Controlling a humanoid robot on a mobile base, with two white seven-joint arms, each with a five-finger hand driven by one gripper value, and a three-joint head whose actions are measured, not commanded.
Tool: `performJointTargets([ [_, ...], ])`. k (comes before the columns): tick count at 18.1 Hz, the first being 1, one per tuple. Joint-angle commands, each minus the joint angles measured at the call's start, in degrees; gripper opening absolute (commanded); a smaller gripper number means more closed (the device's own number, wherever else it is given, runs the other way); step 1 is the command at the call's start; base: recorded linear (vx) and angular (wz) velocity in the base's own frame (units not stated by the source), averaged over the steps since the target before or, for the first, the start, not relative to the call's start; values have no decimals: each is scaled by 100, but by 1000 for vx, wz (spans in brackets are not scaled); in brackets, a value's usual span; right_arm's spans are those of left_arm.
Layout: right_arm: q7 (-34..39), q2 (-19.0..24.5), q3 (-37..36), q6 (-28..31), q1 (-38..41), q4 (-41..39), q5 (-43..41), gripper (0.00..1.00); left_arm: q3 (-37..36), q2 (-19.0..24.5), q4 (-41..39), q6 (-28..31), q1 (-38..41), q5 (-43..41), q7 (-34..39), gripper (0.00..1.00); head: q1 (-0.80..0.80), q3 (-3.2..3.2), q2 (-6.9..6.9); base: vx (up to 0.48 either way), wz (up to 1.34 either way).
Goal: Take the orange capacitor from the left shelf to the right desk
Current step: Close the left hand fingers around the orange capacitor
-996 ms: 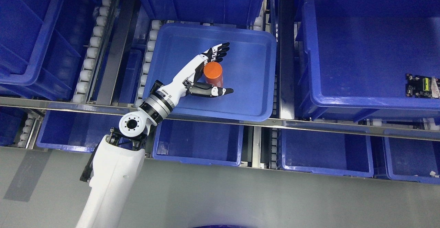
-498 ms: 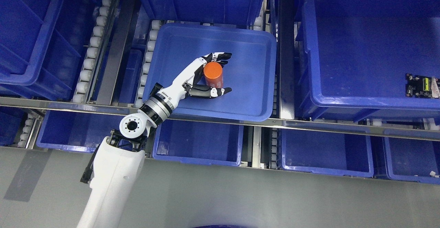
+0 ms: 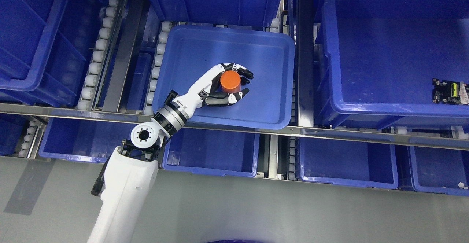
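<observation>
Left hand [image 3: 223,85] wraps its fingers [image 3: 244,70] and thumb around the orange capacitor [image 3: 230,81], gripping it inside the shallow blue tray [image 3: 271,100] on the shelf.

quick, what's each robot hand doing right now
Left robot hand: closed around the orange capacitor in the blue bin.
Right robot hand: not in view.
</observation>
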Motion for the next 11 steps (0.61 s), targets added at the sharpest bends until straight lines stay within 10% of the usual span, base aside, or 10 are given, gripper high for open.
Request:
performJointTargets([
  [1, -4, -100, -70, -2, 123, -100, 35, 100, 362, -21, 265, -140, -2, 267, -45, 7, 0, 0, 0, 0, 0],
  [11, -4, -100, -70, -2, 123, -100, 35, 100, 714, -21, -252, -1193, -99, 1118, 732, 1, 0, 0, 0, 0, 0],
])
